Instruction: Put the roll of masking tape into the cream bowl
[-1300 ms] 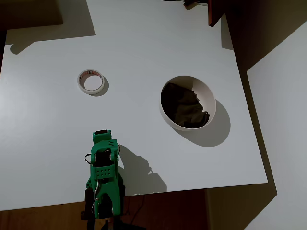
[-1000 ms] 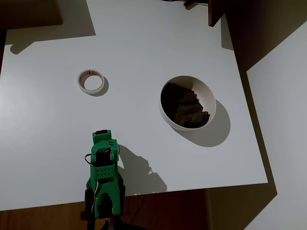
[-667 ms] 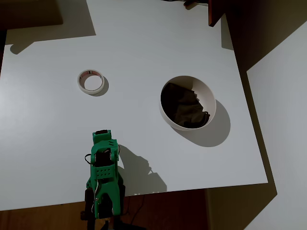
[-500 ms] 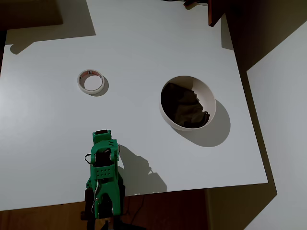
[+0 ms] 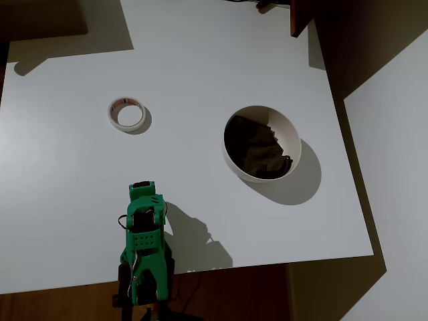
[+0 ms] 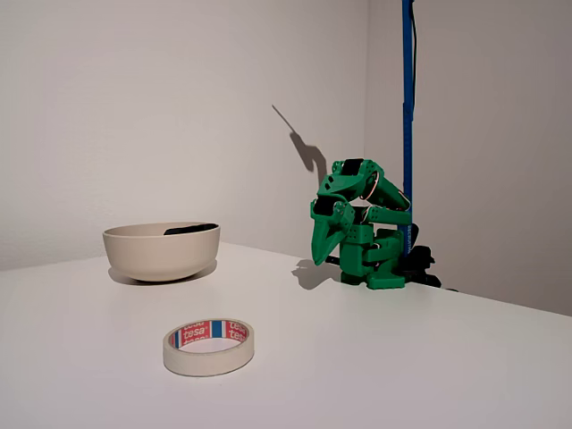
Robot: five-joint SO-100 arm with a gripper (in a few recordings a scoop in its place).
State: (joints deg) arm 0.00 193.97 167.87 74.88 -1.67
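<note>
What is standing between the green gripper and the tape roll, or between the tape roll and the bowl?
Nothing visible. Bare white table separates the gripper, folded at its base, from the roll of masking tape, and also separates the roll from the cream bowl.

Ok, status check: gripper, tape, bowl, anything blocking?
Gripper folded at base, shut, holding nothing. Roll of masking tape flat on table, untouched. Cream bowl apart from it, dark cloth inside. Nothing between tape and bowl.
</note>
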